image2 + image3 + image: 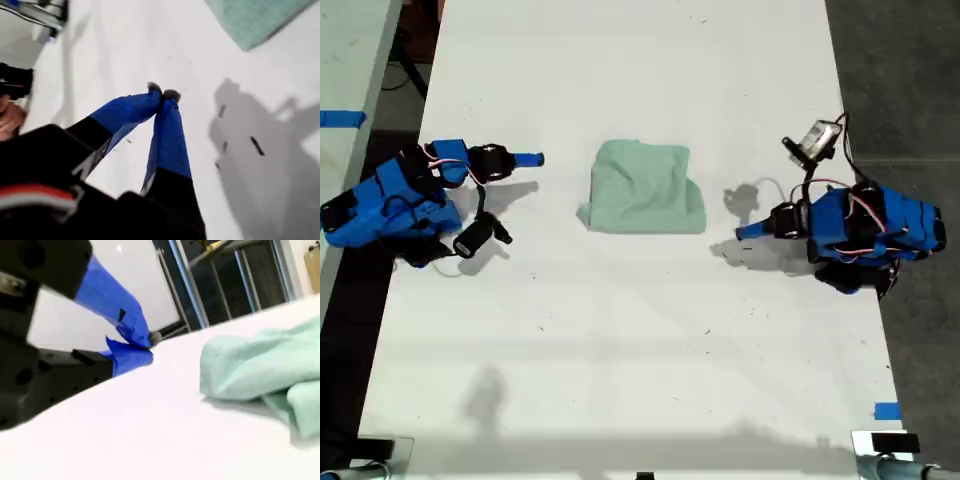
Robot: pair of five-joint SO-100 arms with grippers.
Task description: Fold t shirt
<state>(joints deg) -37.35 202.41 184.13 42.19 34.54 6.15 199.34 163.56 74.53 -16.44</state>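
Jaws closest in: my first gripper (163,94), blue fingers with dark tips, is clenched tip to tip on nothing, above bare tabletop. My second gripper (145,346) also looks clenched and empty, riding very low over the white table (620,350).

Next out: the pale mint-green, wrinkled fabric t shirt (645,188) lies as a compact bundle at mid-table, between the 2 blue arms and touching neither. In the exterior view, 1 arm (390,205) sits at the left, the other (865,230) at the right. I cannot match them to the wrist views.

Risks, as I judge them:
- The bundle looks loosely stacked. A closed jaw pushed in from the side would shove it or spill the layers instead of lifting an edge.
- Pinching only the top layer would unroll the fold.
- The low gripper could scrape the table if driven forward without rising.
- 2 arms pulling unevenly would skew the cloth.
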